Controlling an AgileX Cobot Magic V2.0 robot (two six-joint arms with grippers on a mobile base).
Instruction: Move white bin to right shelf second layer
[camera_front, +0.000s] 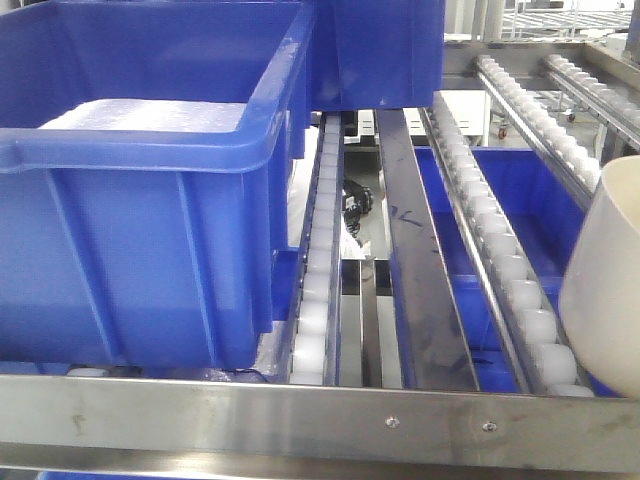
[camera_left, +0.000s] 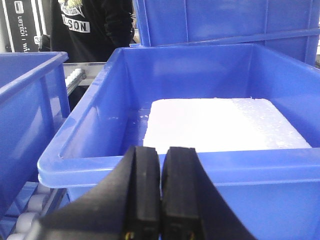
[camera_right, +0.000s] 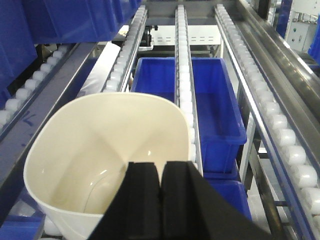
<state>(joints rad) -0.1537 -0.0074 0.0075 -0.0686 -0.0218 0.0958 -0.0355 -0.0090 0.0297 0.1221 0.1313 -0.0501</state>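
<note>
The white bin (camera_right: 100, 150), a smooth cream tub, hangs tilted over the roller lanes (camera_right: 184, 90) of the right shelf second layer, its mouth facing the wrist camera. At the right edge of the front view the white bin (camera_front: 605, 270) shows just above a roller lane (camera_front: 500, 250), behind the riveted steel front rail (camera_front: 300, 420). My right gripper (camera_right: 160, 167) is shut on the bin's near rim. My left gripper (camera_left: 161, 152) is shut with nothing in it, just in front of a blue crate's rim.
A large blue crate (camera_front: 130, 200) holding a white foam slab (camera_left: 220, 122) fills the left lanes. Another blue crate (camera_right: 210, 100) sits on the level below the rollers. More blue crates stand behind and to the left. A person in black (camera_left: 90, 25) stands beyond the rack.
</note>
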